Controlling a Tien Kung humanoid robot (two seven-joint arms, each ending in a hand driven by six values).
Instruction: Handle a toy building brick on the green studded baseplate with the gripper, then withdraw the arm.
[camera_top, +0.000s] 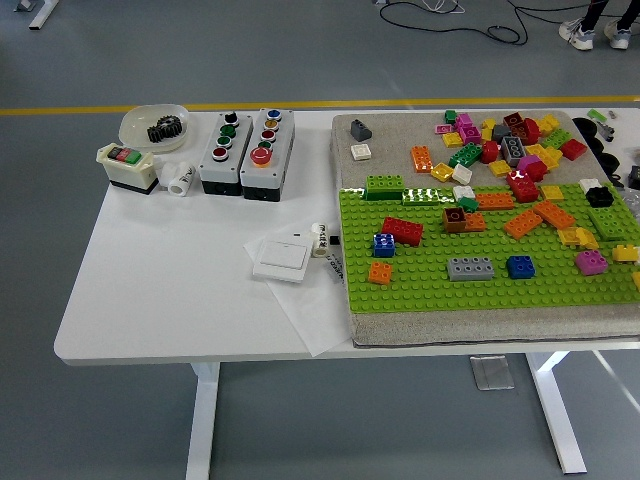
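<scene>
On green baseplate (480, 285), loose bricks (471, 268).
</scene>
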